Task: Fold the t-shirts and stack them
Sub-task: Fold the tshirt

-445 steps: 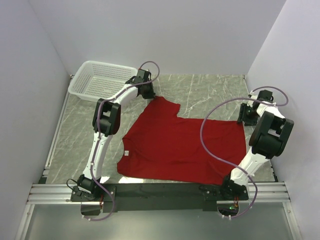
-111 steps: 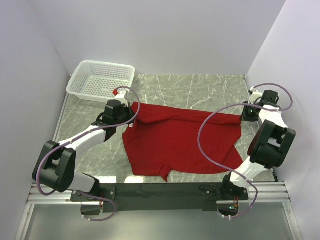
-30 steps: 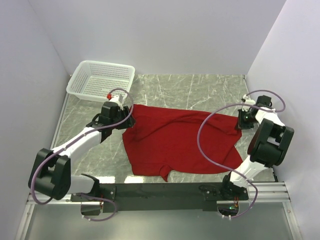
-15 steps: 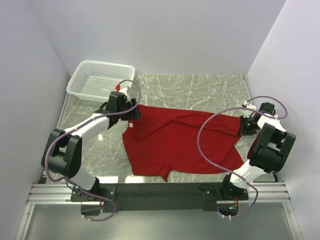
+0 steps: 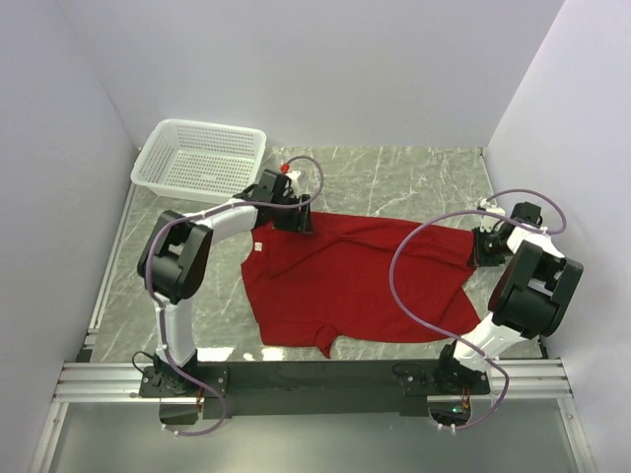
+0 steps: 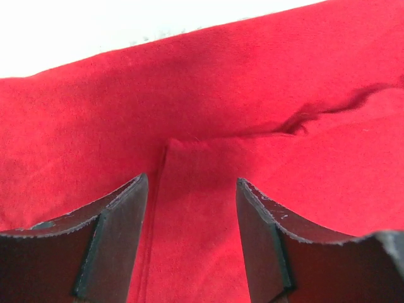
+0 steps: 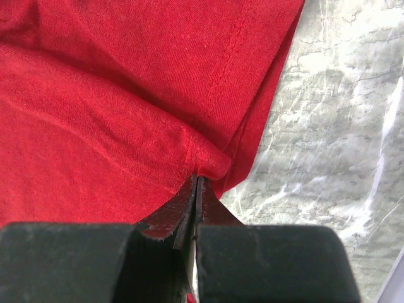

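Observation:
One red t-shirt (image 5: 355,281) lies partly folded on the marble table, its far edge running from left to right. My left gripper (image 5: 296,219) hovers over the shirt's far left edge. In the left wrist view it (image 6: 192,183) stands open, with flat red cloth (image 6: 208,126) and a fold seam below the fingers and nothing between them. My right gripper (image 5: 480,252) is at the shirt's right edge. The right wrist view shows it (image 7: 197,178) shut on a small fold of the red shirt (image 7: 126,113) beside bare marble (image 7: 328,139).
A white mesh basket (image 5: 197,158) stands at the back left, close behind the left arm. Bare marble table (image 5: 414,177) lies behind the shirt. Grey walls close in on both sides. A metal rail (image 5: 315,376) runs along the near edge.
My left gripper has moved right from the shirt's far left corner along its far edge, and its jaws have opened wider. The right gripper has moved a little and closed to a pinch.

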{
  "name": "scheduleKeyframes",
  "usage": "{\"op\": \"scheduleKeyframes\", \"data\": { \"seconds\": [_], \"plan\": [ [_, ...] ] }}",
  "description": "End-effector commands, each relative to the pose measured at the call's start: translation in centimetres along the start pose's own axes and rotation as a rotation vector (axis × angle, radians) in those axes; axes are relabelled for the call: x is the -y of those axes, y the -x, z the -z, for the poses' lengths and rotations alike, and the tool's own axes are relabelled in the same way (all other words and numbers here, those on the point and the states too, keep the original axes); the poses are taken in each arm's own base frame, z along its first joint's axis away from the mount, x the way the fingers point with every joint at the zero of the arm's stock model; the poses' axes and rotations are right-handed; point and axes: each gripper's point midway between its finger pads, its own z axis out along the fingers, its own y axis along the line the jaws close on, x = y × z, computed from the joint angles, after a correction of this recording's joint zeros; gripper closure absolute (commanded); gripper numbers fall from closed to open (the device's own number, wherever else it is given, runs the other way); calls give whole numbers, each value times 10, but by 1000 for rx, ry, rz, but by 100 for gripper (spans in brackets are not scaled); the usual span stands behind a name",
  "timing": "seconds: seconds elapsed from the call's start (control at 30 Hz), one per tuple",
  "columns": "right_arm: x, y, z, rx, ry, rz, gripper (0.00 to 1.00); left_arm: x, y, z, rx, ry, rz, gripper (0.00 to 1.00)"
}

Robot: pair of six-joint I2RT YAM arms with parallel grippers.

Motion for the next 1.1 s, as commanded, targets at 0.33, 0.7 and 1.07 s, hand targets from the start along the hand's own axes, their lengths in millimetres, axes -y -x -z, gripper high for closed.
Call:
{"op": "scheduleKeyframes", "data": {
  "seconds": [0.33,0.7,1.07],
  "plan": [
    [-1,8,-2,27,27,-7,98,-4,0,-39,-71,37,-66,40],
    [0,9,-1,29,29,-13,99,-2,6,-21,-30,69,-105,80],
    [0,11,0,36,30,-18,99,12,13,15,31,54,-143,96]
  ]
}}
